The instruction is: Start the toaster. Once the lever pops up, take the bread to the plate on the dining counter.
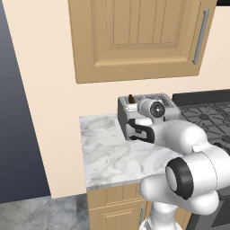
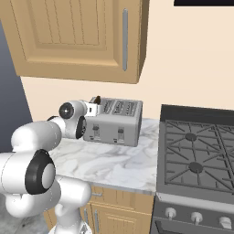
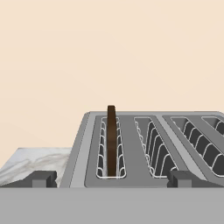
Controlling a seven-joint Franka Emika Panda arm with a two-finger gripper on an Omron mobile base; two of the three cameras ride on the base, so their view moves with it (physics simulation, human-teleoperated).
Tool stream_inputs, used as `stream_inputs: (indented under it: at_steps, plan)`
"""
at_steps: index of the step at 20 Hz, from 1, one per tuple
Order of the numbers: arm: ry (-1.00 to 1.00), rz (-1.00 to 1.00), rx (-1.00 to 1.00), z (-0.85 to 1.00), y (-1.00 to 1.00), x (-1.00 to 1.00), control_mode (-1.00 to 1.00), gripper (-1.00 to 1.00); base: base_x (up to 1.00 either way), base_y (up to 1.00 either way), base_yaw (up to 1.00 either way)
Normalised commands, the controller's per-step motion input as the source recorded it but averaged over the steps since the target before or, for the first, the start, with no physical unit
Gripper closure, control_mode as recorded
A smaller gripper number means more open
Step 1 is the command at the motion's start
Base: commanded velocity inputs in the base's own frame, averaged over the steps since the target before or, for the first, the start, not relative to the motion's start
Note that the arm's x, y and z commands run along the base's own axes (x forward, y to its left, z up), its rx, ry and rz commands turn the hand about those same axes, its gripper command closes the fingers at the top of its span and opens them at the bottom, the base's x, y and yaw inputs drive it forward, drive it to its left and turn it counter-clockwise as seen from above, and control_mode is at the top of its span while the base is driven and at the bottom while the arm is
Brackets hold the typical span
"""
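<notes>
Just ahead of the gripper (image 3: 109, 178), whose jaws are standing wide apart, the bread (image 3: 111, 140) is sitting upright in the toaster's (image 3: 144, 148) nearest slot; closing off-centre risks catching the wire guides.

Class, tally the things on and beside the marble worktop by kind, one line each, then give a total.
Toaster: 1
Bread: 1
Stove: 1
Wall cabinet: 1
Total: 4

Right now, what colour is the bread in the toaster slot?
Dark brown. The bread stands upright in the leftmost slot of the grey toaster; the hand view shows it best.
</notes>
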Motion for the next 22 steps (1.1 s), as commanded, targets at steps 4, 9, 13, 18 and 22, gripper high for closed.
stream_inputs:
  at_steps: [4,9,13,18,22]
  plan:
    - [0.0,0.0,0.0,0.0,0.0,0.0,-1.0,-1.0,0.0,0.0,0.0]
    - [0.0,0.0,0.0,0.0,0.0,0.0,-1.0,-1.0,0.0,0.0,0.0]
    - [0.0,0.0,0.0,0.0,0.0,0.0,-1.0,-1.0,0.0,0.0,0.0]
    - [0.0,0.0,0.0,0.0,0.0,0.0,-1.0,-1.0,0.0,0.0,0.0]
    - [0.0,0.0,0.0,0.0,0.0,0.0,-1.0,-1.0,0.0,0.0,0.0]
